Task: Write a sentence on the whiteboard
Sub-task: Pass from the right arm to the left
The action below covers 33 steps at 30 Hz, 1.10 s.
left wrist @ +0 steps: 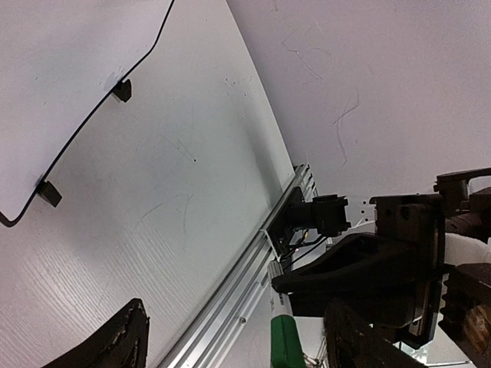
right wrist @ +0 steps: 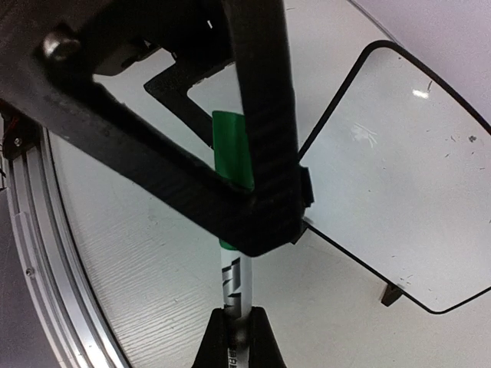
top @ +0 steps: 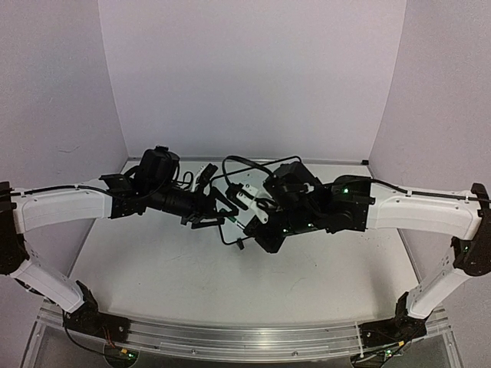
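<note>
Where the two arms met above the middle of the table (top: 153,268), the right gripper (right wrist: 236,316) was clamped on the white barrel of a marker (right wrist: 233,277). The marker's green cap (right wrist: 230,146) pointed toward that gripper's wrist camera.

The left gripper (left wrist: 238,330) had its jaws apart, one finger (left wrist: 115,345) on each side of the cap, which stood nearer one finger than the other. The left wrist view showed clear space between the cap and the farther finger. Whether the nearer finger touched the cap could not be told.

The whiteboard (right wrist: 406,169) lay on the table beside and below the marker, apart from both grippers. In the right wrist view its black-framed edge ran just past the left gripper's finger, and its white face showed small dark specks and a glare spot. In the left wrist view it lay well clear of the left fingers, with its two small black feet (left wrist: 123,90) along the edge facing an aluminium rail (left wrist: 230,307). From overhead, the arms hid only part of the board.
</note>
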Each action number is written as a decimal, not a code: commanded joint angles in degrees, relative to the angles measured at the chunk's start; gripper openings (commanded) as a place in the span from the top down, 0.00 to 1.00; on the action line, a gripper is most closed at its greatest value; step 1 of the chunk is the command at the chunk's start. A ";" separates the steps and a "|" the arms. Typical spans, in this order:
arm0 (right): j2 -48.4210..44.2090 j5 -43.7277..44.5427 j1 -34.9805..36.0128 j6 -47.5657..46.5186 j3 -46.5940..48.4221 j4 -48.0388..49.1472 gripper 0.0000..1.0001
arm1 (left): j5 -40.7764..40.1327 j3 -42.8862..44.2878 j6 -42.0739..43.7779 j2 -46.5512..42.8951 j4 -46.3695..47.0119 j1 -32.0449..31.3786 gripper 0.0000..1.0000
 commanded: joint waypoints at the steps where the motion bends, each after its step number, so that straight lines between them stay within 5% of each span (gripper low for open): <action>1: 1.82 9.15 1.17 -3.55 2.91 -0.27 1.00 | -0.80 2.23 -1.64 0.01 1.00 0.03 0.31; 8: 3.84 12.73 2.33 -5.07 4.00 -1.34 1.00 | -0.67 2.27 -1.94 -0.09 0.98 0.03 0.61; 19: 5.44 15.21 4.33 -7.47 4.98 -2.73 1.00 | 0.37 2.69 -2.03 1.63 1.17 0.03 0.67; 26: 5.62 15.53 4.60 -8.03 5.08 -2.73 1.00 | 0.80 2.39 -2.09 1.65 1.36 0.03 0.97; 29: 5.31 15.73 4.60 -7.73 4.94 -2.66 1.00 | 1.42 1.93 -2.45 1.59 1.89 0.03 1.00; 31: 4.42 16.59 4.60 -6.70 4.31 -1.59 0.90 | 1.23 1.58 -2.72 1.26 2.20 0.05 1.00; 33: 2.74 16.96 4.56 -5.16 3.28 0.00 0.65 | -0.29 0.88 -3.17 0.38 2.72 0.16 1.00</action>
